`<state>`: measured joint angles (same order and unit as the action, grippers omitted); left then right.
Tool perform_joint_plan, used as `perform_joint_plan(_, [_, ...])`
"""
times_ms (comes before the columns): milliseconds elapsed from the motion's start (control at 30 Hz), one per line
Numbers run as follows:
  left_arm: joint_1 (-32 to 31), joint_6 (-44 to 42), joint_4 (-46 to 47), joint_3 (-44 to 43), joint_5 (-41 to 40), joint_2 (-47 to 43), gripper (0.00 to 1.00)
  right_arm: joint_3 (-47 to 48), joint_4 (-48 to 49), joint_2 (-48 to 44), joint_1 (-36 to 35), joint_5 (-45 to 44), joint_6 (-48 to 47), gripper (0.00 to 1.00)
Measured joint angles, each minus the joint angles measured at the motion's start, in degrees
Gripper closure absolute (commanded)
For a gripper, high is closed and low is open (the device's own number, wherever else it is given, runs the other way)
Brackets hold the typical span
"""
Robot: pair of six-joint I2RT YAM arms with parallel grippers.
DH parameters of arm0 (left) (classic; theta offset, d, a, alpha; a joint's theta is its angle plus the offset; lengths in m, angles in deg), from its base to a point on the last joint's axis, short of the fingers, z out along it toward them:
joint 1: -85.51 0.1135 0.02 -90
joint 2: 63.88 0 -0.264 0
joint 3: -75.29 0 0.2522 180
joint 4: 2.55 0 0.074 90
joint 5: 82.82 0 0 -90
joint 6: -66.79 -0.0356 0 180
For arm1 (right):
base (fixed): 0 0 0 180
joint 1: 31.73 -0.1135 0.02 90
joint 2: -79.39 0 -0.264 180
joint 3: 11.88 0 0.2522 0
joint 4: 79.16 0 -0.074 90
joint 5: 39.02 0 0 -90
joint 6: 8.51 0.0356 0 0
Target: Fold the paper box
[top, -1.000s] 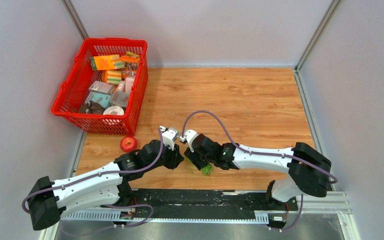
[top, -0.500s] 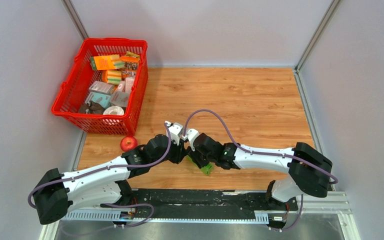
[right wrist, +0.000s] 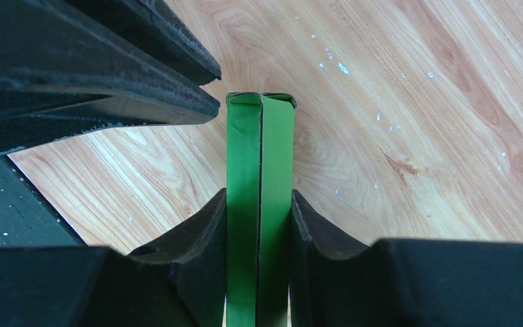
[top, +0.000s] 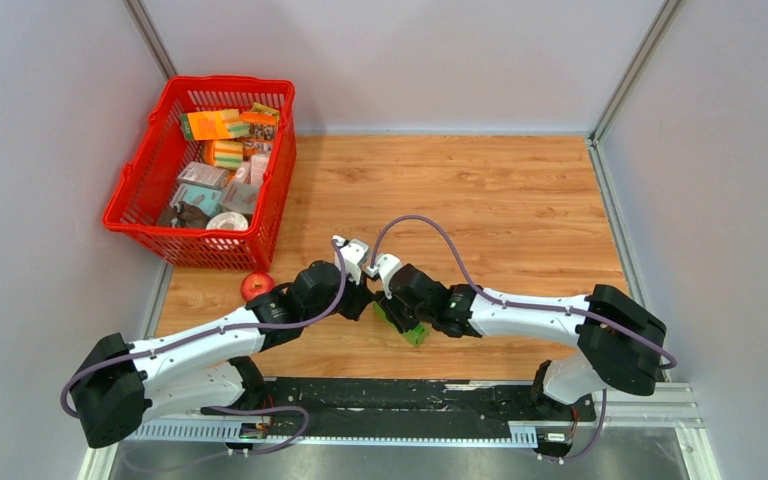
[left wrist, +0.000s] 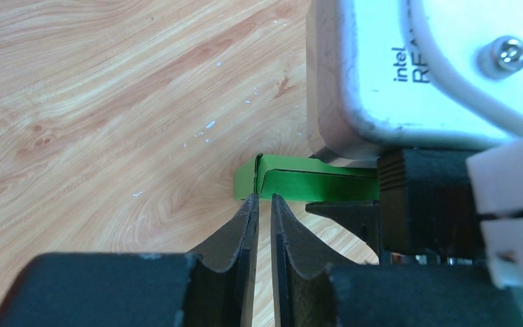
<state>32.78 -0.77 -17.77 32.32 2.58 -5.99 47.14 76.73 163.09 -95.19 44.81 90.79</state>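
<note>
Left of the paper box (top: 413,331): left end effector (left wrist: 263,199), apple (top: 256,287), basket (top: 210,250).

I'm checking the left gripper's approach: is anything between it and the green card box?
Nothing visible does. The left gripper has its tips right at the free end of the bright green card box, over bare wooden table. The right gripper clamps the box farther back, beside that path, not across it.

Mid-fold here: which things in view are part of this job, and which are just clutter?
Job: paper box, right gripper clamping it, left gripper at its end.
Lying about: basket, packages inside it, apple beside it.
</note>
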Motion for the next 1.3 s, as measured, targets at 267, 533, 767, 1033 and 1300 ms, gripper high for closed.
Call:
perform_joint_plan(267, [0.0, -0.8, 1.0, 0.0, 0.6, 0.5, 0.82, -0.5, 0.3, -0.5, 0.2, 0.4, 0.1, 0.7])
perform_joint_plan(533, [0.1, -0.2, 6.6, 7.6, -1.1, -9.0, 0.67, -1.5, 2.1, -1.1, 0.2, 3.7, -1.6, 0.7])
perform_joint_plan(767, [0.2, 1.4, 6.3, 12.3, -4.2, -17.9, 0.68, -1.7, 2.7, -1.2, 0.7, 6.3, -2.3, 0.71])
perform_joint_plan(1033, [1.5, 3.5, 8.8, 11.5, 0.1, -10.5, 0.62, -1.9, 3.1, -1.2, 1.4, 8.5, -2.7, 0.71])
perform_joint_plan(1300, [1.8, 4.2, 11.0, 11.1, 2.3, -7.5, 0.62, -1.9, 3.2, -1.2, 1.8, 9.1, -2.7, 0.71])
